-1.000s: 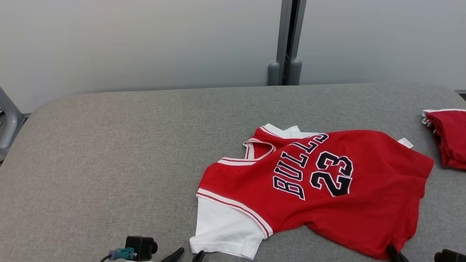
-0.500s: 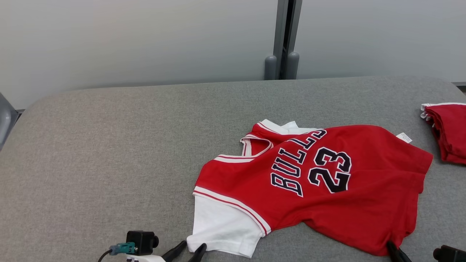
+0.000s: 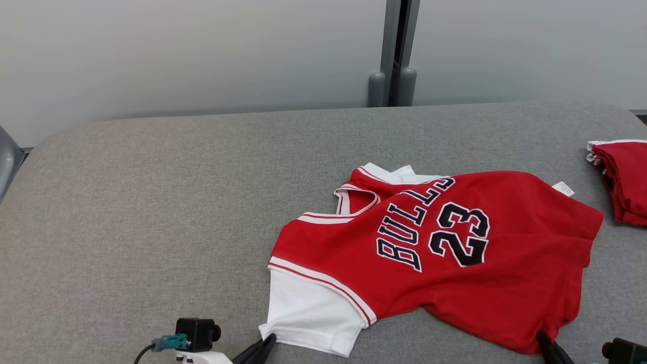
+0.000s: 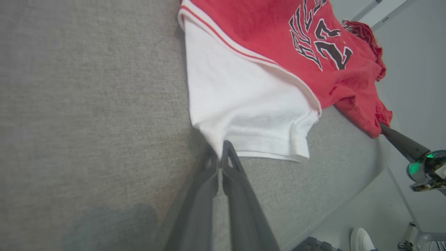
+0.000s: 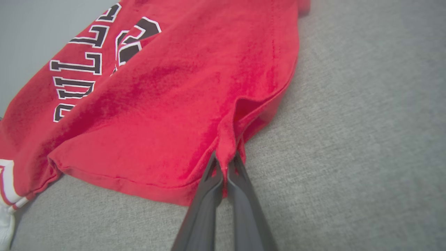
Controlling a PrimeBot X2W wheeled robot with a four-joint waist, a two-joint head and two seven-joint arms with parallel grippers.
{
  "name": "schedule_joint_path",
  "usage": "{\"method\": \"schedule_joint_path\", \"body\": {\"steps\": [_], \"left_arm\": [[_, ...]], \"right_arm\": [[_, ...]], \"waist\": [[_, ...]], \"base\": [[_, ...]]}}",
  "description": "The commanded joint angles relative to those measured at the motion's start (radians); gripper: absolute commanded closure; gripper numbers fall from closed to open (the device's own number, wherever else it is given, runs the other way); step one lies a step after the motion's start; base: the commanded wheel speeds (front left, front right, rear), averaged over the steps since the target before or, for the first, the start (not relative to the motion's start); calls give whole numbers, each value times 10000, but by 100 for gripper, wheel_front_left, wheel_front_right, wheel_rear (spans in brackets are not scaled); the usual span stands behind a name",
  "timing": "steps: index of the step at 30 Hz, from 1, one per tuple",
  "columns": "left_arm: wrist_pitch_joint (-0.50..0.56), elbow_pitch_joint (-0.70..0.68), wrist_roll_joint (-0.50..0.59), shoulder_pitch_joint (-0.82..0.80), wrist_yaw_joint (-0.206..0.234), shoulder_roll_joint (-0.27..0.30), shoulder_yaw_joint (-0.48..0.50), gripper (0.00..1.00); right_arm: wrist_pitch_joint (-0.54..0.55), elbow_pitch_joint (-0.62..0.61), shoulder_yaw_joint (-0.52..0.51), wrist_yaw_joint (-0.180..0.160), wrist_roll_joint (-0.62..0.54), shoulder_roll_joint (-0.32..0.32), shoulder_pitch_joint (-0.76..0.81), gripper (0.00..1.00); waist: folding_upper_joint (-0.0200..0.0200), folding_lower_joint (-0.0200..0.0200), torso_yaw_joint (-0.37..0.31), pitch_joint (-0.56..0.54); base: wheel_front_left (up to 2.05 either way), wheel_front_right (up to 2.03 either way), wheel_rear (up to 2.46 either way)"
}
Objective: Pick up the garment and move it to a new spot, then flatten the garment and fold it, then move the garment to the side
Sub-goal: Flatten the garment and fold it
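A red cotton jersey [image 3: 455, 263] with white sleeves and black "BULLS 23" lettering lies spread on the right half of a grey fabric-covered table [image 3: 151, 202]. Its chest faces up, its collar points toward the far left and its bottom hem lies to the right. It isn't flat: the red cloth ripples along the near edge, and the far shoulder is tucked under by the collar. A small white tag [image 3: 563, 189] sticks out at the far right corner of the jersey.

The left gripper [image 3: 268, 341] is clenched on the corner of the cuff of the near white sleeve [image 3: 313, 313]. In the left wrist view its fingers meet at the tips [image 4: 219, 153], with white cloth caught between them. The right gripper [image 3: 545, 339] is clamped on the near corner of the red hem. In the right wrist view a pinched ridge of red fabric rises from between its closed fingers [image 5: 225, 162].

A second folded red garment with white trim [image 3: 624, 179] sits at the right edge of the table, near the jersey's hem but apart from it. The stretch of table left of the jersey is bare grey fabric. Beyond the far edge stands a grey vertical post [image 3: 397, 50] against a pale wall. A small black camera block with a teal plug [image 3: 194, 336] rides on the left arm, just beside the sleeve.
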Motion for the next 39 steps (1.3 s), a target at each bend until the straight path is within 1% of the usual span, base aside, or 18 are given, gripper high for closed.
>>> {"method": "schedule_joint_path", "body": {"steps": [1, 6, 9, 13, 17, 21, 24, 27, 31, 33, 35, 39], "left_arm": [[-83, -64, -75, -158, -10, 87, -35, 100], [-282, -768, -619, -227, -10, 306, -338, 100], [-294, -1829, -1280, -299, -11, 546, -526, 100], [-333, -3322, -2086, -521, -12, 1071, -630, 100], [-463, -4594, -2815, -932, -11, 1594, -407, 100], [-690, -5362, -3263, -1594, -11, 1922, 86, 100], [-837, -5449, -3413, -2006, -11, 2043, 461, 100], [-993, -5467, -3567, -2652, -11, 1989, 965, 100], [-1227, -5321, -3356, -3502, -5, 2045, 1676, 100], [-1322, -5241, -3342, -3812, 121, 2049, 2108, 100], [-1386, -5181, -3313, -4075, 301, 2024, 2463, 100], [-1486, -4917, -2994, -4489, 838, 1925, 3012, 100]], "right_arm": [[-50, 33, -3, 0, 31, -80, -117, 100], [-119, -78, -36, 0, 11, -184, -230, 100], [-138, -396, 2, 0, 132, -298, -378, 100], [-138, -920, 7, 0, -85, -770, -850, 100], [-16, -1519, -74, 0, -400, -1254, -1652, 100], [363, -2137, -175, 0, -544, -1479, -2595, 100], [661, -2394, -195, 0, -525, -1589, -3077, 100], [1044, -2724, -221, 0, -435, -1664, -3805, 100], [1732, -2898, -265, 0, 31, -1411, -4735, 100], [2433, -2789, -285, 0, 637, -1102, -5118, 100], [2977, -2699, -300, 0, 936, -993, -5610, 100], [3518, -2487, -303, 0, 1203, -624, -6386, 100]], "waist": [[0, 0, 10, -6], [0, 0, 30, -50], [0, 0, 18, -108], [0, 0, -70, -244], [0, 0, -229, -353], [0, 0, -343, -399], [0, 0, -383, -450], [0, 0, -433, -537], [0, 0, -568, -620], [0, 0, -625, -641], [0, 0, -665, -638], [0, 0, -689, -548]], "base": [[0, 0, 0], [0, 0, 0], [0, 0, 0], [0, 0, 0], [0, 0, 0], [0, 0, 0], [0, 0, 0], [0, 0, 0], [0, 0, 0], [0, 0, 0], [0, 0, 0], [0, 0, 0]]}}
